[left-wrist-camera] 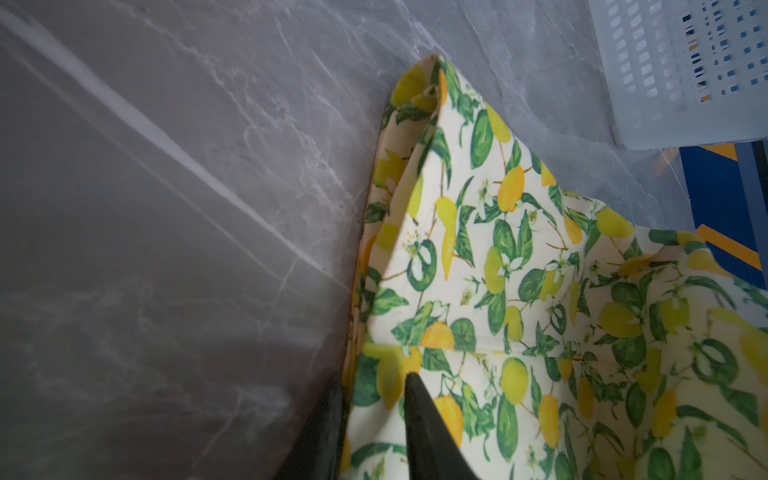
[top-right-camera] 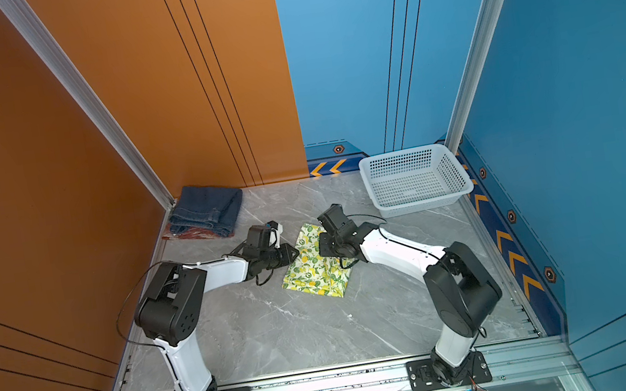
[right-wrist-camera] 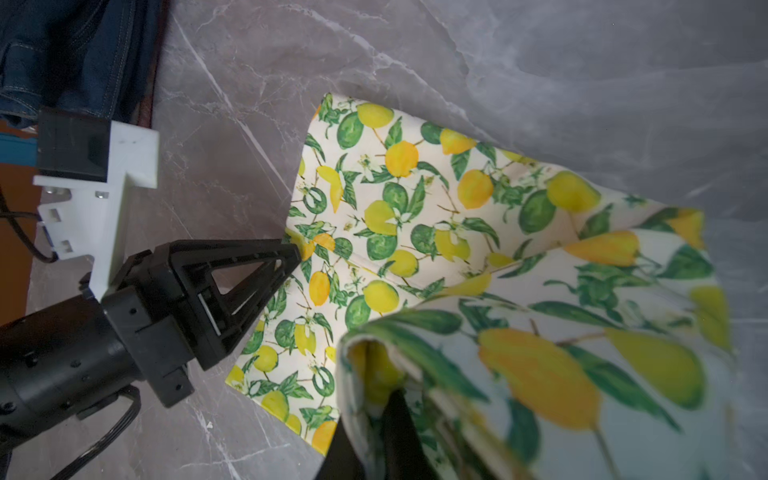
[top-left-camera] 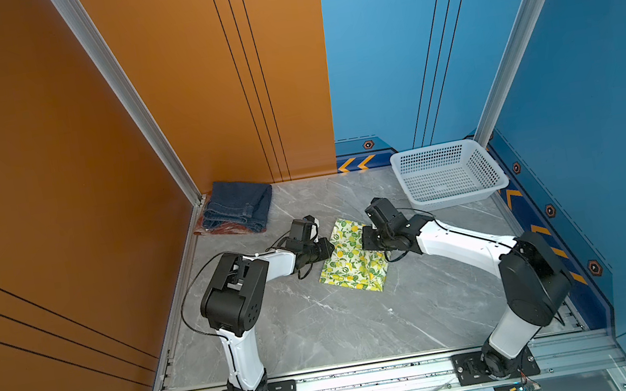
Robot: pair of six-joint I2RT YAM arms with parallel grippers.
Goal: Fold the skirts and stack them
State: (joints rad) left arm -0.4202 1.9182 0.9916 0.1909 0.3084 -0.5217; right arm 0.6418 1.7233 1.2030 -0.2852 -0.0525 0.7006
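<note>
Grey marble table (top-left-camera: 323,329) holds the denim skirt (top-left-camera: 239,207) atop the plaid skirt (top-left-camera: 220,230) far-left and the lemon skirt (top-left-camera: 349,266) mid-table. Left gripper (right-wrist-camera: 295,251) is part open at the lemon skirt's edge; right gripper (right-wrist-camera: 372,419) straddles a raised fold, grip unclear.

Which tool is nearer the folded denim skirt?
Left. The left tool is at the lemon skirt's edge facing the denim skirt; the right tool is at its opposite edge, farther off.

The lemon skirt (left-wrist-camera: 519,270) lies folded on the grey marble table (left-wrist-camera: 166,208), one layer's corner peaking up. The left gripper (left-wrist-camera: 372,382) is part open at its edge, one dark finger on top, the other under the hem. A white basket (left-wrist-camera: 685,75) stands near, not touching the cloth
</note>
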